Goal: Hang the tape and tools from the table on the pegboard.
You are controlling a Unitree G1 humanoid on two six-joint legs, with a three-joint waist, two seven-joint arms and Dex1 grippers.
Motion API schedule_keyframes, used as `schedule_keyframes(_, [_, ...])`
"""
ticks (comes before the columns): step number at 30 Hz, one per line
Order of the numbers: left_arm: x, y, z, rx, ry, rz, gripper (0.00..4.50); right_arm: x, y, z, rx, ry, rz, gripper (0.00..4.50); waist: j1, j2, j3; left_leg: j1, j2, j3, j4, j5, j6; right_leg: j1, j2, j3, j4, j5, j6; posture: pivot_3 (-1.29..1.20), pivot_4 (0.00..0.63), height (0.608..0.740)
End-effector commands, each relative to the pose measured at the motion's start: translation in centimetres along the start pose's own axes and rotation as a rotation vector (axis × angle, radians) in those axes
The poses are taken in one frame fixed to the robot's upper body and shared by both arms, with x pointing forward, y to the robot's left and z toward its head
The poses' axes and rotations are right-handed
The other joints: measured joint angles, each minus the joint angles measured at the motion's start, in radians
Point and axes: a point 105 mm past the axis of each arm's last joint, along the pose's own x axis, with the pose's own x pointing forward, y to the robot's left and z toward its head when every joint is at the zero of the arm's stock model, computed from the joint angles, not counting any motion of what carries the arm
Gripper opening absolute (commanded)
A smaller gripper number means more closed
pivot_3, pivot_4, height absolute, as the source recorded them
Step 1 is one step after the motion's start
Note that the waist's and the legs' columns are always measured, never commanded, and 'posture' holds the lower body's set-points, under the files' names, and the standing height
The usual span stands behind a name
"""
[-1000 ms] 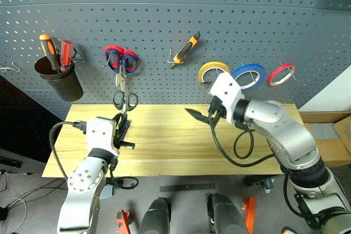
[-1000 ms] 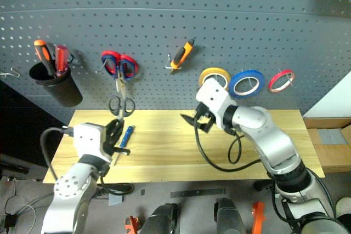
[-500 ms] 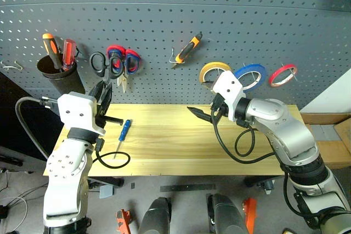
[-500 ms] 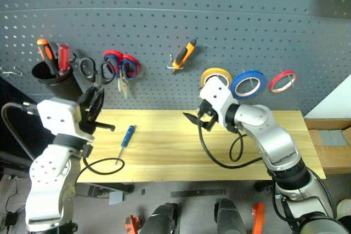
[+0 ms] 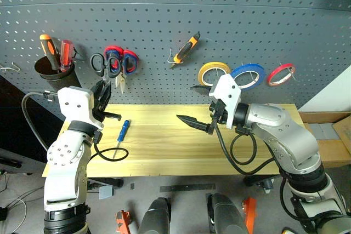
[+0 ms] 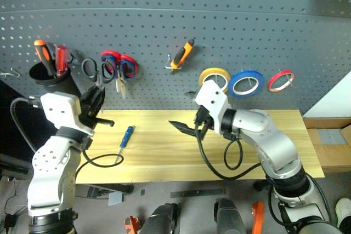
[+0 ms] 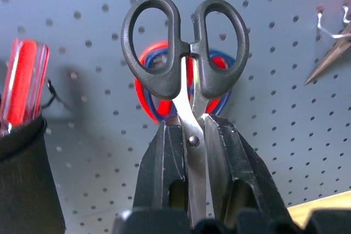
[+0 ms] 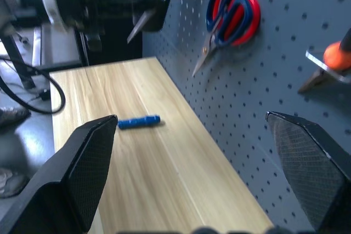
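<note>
My left gripper (image 7: 192,127) is shut on the blades of the small black-handled scissors (image 7: 185,53), held upright against the pegboard (image 5: 164,4) just beside the red-and-blue scissors. The blue-handled screwdriver (image 5: 124,130) lies on the table (image 5: 164,149) near its left end, also in the right wrist view (image 8: 139,121). The orange-and-black utility knife hangs from a hook, and the blue tape (image 5: 248,76) hangs between the yellow and red rolls. My right gripper (image 5: 195,104) hovers open over the middle of the table with nothing between its fingers.
A black cup (image 5: 55,75) holding an orange and a red screwdriver hangs at the far left of the board. Red-and-blue scissors (image 5: 123,61), a yellow roll (image 5: 213,72) and a red roll (image 5: 281,74) also hang there. A black cable (image 5: 112,155) loops onto the table's left front.
My left gripper has lifted the black scissors from above the table up to the pegboard, uncovering the blue screwdriver. My right gripper has drawn back a little and turned, still open.
</note>
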Motion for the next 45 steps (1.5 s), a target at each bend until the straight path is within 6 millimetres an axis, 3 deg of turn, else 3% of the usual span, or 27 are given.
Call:
schedule_keyframes(1, [0.1,0.3,0.7,0.000,-0.027,0.005,0.22,-0.2,0.3,1.9,-0.049,-0.073,0.007,4.50,0.000,0.000,0.000,0.000,0.000,0.000,0.000,0.000,0.000,0.000,0.000,0.000,0.000,0.000,0.000,-0.02,0.184,0.740])
schedule_keyframes(16, [1.2,-0.3,0.3,0.031,-0.012,-0.031,0.19,0.3,0.6,2.3,-0.067,-0.105,0.017,4.50,-0.001,0.000,0.000,0.000,0.000,0.000,0.000,0.000,0.000,0.000,0.000,0.000,0.001,0.000,0.000,-0.02,0.189,0.740])
schedule_keyframes(22, [1.4,0.9,-1.1,0.016,0.045,0.027,0.19,0.4,0.3,2.8,-0.067,-0.135,0.001,4.50,-0.001,0.000,0.000,0.000,0.000,0.000,0.000,0.000,0.000,0.000,0.000,0.000,0.001,0.000,0.000,-0.03,0.189,0.740])
schedule_keyframes(28, [1.5,0.6,-2.4,-0.016,0.103,0.016,0.19,0.4,0.0,4.5,-0.049,-0.240,-0.030,4.50,-0.002,0.000,0.000,0.000,0.000,0.000,0.000,0.000,0.000,0.000,0.000,0.000,0.001,0.000,0.000,-0.03,0.187,0.740])
schedule_keyframes(34, [1.6,-0.4,-2.7,-0.048,0.118,-0.036,2.21,0.5,-0.1,4.6,-0.051,-0.249,-0.040,4.50,-0.003,0.000,0.000,0.001,0.000,0.000,0.000,0.000,-0.001,0.000,0.000,0.001,0.001,0.000,0.000,-0.04,0.185,0.740])
schedule_keyframes(38, [0.9,-0.4,-4.6,-0.055,0.206,-0.033,3.64,0.6,-0.1,3.4,0.015,-0.190,-0.053,4.50,-0.004,0.000,0.000,0.001,0.000,0.000,0.000,0.000,-0.001,0.000,0.000,0.001,0.001,0.000,0.000,-0.04,0.189,0.740])
schedule_keyframes(42, [-0.6,0.7,-8.6,-0.045,0.407,-0.027,3.64,1.2,0.8,0.0,0.120,-0.044,-0.051,4.50,-0.005,0.000,-0.001,0.001,0.000,0.000,0.000,0.000,0.000,0.000,0.000,0.001,0.002,0.000,0.000,-0.03,0.197,0.740])
schedule_keyframes(45, [-2.1,1.2,-11.4,-0.054,0.554,-0.040,3.64,1.6,2.0,-1.2,0.140,0.004,-0.035,4.50,-0.010,0.000,-0.001,0.001,0.000,0.000,0.000,0.000,0.001,0.000,0.000,0.001,0.002,0.000,0.000,-0.03,0.202,0.740])
